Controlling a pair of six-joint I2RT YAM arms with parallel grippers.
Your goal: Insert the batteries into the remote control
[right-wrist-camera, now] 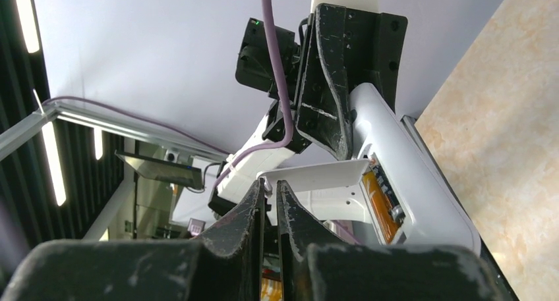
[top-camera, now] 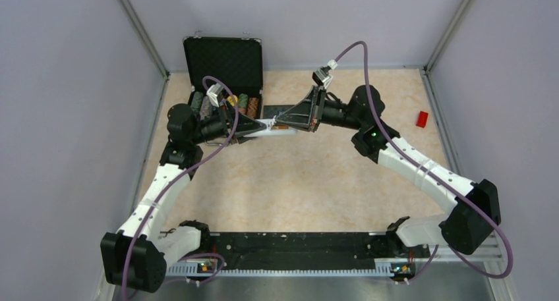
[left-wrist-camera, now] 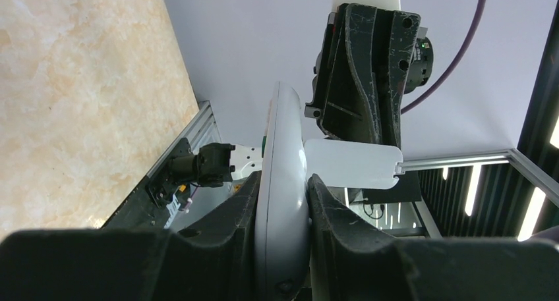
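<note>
Right claw point(right-wrist-camera: 270, 184) nearly closed, thin slit, tips at thin white plastic battery cover point(right-wrist-camera: 329, 190), grip unclear | left claw point(left-wrist-camera: 283, 180) clamps slim white plastic remote control point(left-wrist-camera: 285, 126), frame centre, lengthwise toward right claw | orange-copper cylinder battery point(right-wrist-camera: 380, 207) seated inside remote control

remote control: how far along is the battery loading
Done: an orange-copper cylinder battery sits in the open compartment of the slim white plastic remote control; a second isn't clear. In hand: left hand clamps the remote, right hand pinches the flat white battery cover. Left: closing that cover.
</note>
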